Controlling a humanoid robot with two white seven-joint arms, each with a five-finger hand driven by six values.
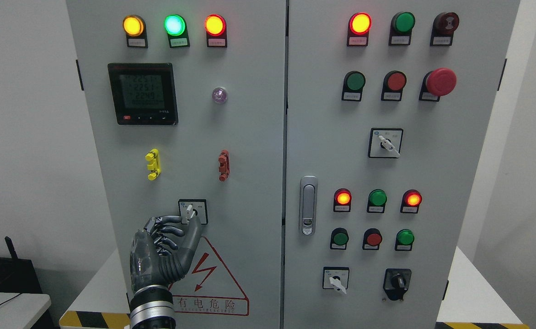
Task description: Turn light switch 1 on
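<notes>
Grey fingers of my left hand (165,249) pinch the one white switch (189,213) at twelve o'clock. I count six glowing lamps up top and lower right.

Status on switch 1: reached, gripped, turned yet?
Reached: the left hand is up at the rotary switch on the left cabinet door, above the warning triangle. In hand: thumb and fingertips pinch the white knob. Left: the turn itself; I can't tell from this frame whether the knob has rotated. Right hand is out of view.
</notes>
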